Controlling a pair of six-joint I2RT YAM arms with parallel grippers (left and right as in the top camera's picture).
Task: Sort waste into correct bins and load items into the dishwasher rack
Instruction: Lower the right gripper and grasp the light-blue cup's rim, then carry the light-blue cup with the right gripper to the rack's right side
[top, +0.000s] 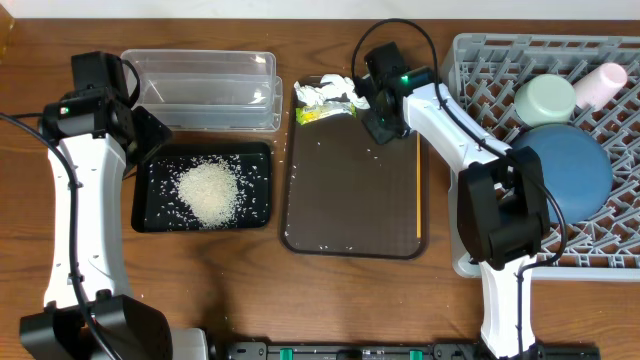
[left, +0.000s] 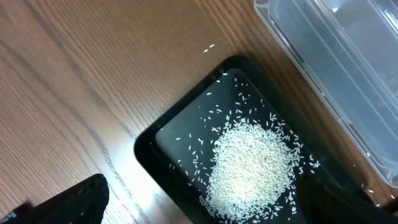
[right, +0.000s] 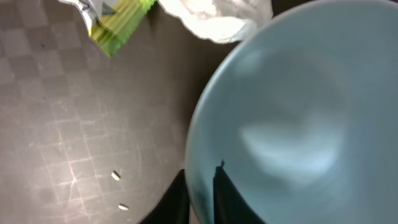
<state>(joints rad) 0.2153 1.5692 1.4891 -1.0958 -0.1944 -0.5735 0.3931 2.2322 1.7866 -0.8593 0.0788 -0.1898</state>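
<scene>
Wooden tabletop (top: 330, 290) carrying, at my right, the grey dishwasher rack (top: 480, 70) and, at centre, the brown serving tray (top: 350, 200). At the tray's far end is a pale blue bowl (right: 298, 124), just beside the crumpled tissue (right: 217, 15), the yellow-green wrapper (right: 121, 22) and a few stray rice grains (right: 116, 176). My right claw (right: 199, 199) pinches the bowl's rim, one finger inside and one outside, while my left claw (top: 150, 140) hangs spread above the black tray (top: 258, 200). Likely risk: so thin an edge-hold lets the bowl tilt and slip on lifting.
</scene>
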